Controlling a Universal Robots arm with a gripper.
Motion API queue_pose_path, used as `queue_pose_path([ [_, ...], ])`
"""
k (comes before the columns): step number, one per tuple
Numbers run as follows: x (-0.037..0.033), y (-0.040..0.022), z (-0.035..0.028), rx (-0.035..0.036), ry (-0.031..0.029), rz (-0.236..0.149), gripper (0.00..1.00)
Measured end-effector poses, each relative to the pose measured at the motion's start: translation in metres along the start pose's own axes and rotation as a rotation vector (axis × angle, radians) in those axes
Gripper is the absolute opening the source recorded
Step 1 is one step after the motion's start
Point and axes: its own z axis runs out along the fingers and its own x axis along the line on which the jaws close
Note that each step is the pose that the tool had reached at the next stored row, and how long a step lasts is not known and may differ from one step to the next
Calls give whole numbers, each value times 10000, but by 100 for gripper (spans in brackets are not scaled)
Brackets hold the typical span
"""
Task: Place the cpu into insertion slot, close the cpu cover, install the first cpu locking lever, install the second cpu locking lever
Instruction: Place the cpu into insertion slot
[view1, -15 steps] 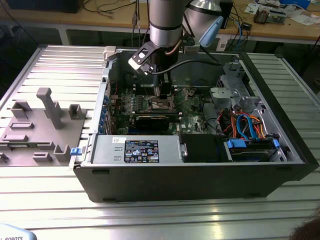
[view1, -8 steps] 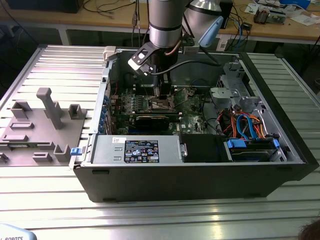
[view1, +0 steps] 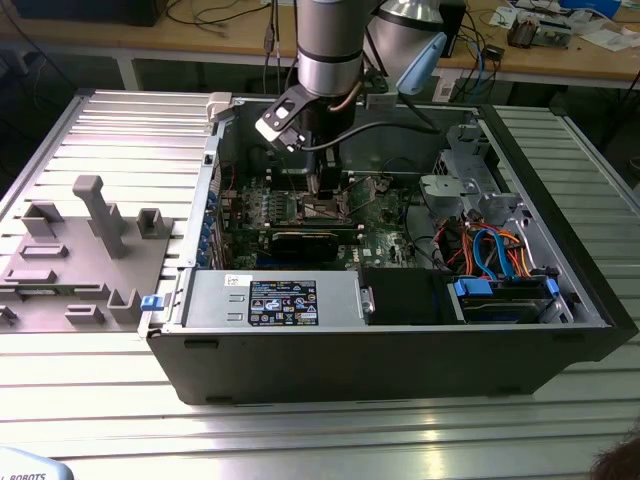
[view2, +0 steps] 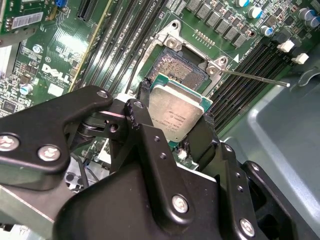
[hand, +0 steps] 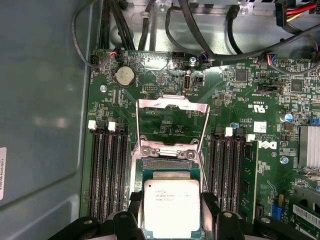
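exterior view: set back and high, looking down into the open black computer case
first wrist view: close, basically straight down on the green motherboard
second wrist view: closer, slanted over the black metal gripper
shared: both wrist views catch the small square silvery-topped cpu and the dark square insertion slot

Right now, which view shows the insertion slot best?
The second wrist view: the insertion slot lies exposed beyond the gripped cpu. In the first wrist view the cpu hides most of it; the exterior view shows it tiny.
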Motion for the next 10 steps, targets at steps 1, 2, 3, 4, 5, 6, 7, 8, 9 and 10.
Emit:
queue_pose_path([
  [1,0,-1,2,0,0,-1,54],
  [2,0,-2,3,0,0,0,54],
  [3,0,-3,5,0,0,0,54],
  [4,0,-4,7,0,0,0,54],
  [5,0,-5,9,0,0,-1,54],
  [6,0,-7,12,-1,0,0,54],
  [7,0,-9,15,-1,0,0,54],
  [8,0,-10,16,0,0,0,54],
  [9,0,-10,18,0,0,0,54],
  [10,0,-12,20,0,0,-1,54],
])
